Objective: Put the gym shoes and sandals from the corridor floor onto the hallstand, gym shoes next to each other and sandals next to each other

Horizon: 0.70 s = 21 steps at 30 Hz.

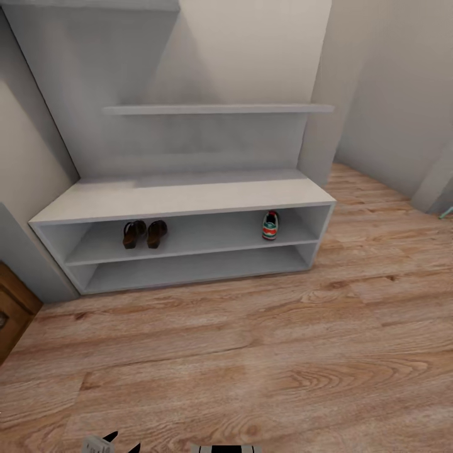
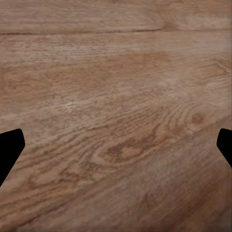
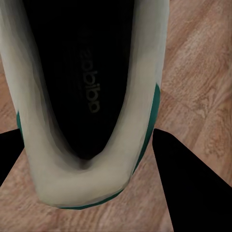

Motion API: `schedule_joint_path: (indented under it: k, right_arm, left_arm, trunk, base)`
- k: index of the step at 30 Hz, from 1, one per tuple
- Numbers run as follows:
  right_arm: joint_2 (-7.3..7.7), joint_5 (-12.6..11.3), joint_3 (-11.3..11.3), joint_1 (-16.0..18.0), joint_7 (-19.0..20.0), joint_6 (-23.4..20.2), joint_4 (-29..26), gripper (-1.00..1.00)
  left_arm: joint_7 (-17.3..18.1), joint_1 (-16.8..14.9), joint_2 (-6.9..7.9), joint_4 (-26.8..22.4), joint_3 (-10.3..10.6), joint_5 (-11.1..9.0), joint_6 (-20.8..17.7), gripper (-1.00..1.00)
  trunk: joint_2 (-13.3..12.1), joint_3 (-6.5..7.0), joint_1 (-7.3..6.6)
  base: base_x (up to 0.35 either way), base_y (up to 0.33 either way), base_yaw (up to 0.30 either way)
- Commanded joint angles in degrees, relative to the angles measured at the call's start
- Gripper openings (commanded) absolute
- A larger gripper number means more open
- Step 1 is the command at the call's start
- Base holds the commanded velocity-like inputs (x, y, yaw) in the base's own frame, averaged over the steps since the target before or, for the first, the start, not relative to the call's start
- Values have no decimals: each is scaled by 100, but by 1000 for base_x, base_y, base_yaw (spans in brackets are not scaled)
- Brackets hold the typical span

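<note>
Your head camera looks down on the pale grey hallstand (image 1: 182,198), which stands against the wall on the wood-plank corridor floor (image 1: 251,352). On its upper open shelf (image 1: 207,242) the two dark brown sandals (image 1: 144,233) sit side by side toward the left end, toes pointing inward, just beside each other. One gym shoe (image 1: 270,226) stands on the same shelf toward the right end, well apart from the sandals, its red-orange heel patch and green stripe facing you. The lower shelf (image 1: 189,270) lies under it, and a long wall shelf (image 1: 217,109) runs across the back panel above the bench top.

Your right hand (image 3: 89,159) is clamped on the second gym shoe (image 3: 87,96): the two dark fingers (image 3: 188,183) stand on either side of the cream-white heel, with the dark insole and its printed lettering seen from above and a green stripe down the side. The plank floor shows beyond the shoe.

Your left hand (image 2: 116,150) is spread wide and grasps nothing; its two dark fingertips (image 2: 9,147) sit at opposite edges of its wrist camera's picture, with grained floor planks between them.

At the bottom edge of the head view, small dark and white parts of your robot (image 1: 119,440) poke in over the floor.
</note>
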<state>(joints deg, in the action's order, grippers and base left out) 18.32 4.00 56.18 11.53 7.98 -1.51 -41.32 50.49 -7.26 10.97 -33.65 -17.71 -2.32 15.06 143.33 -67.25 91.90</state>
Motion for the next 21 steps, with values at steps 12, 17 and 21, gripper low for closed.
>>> schedule_joint_path:
  k: [12, 17, 21]
  right_arm:
    - [-30, 37, 33, 7, 45, -16, -18, -100]
    - [-37, 36, 33, 7, 45, -16, -10, -100]
    - [-49, 36, 30, 7, 49, -10, 24, -100]
  left_arm:
    - [31, -4, 18, 7, -44, -14, 8, 100]
    - [48, -4, 18, 7, -224, -12, 13, 100]
    - [66, -4, 19, 7, -380, -8, 16, 100]
  trunk:
    - [2, -4, -2]
    - [2, -4, -2]
    - [2, -4, -2]
  base:
    - [-8, -3, 133]
    - [0, 0, 237]
    - [0, 0, 94]
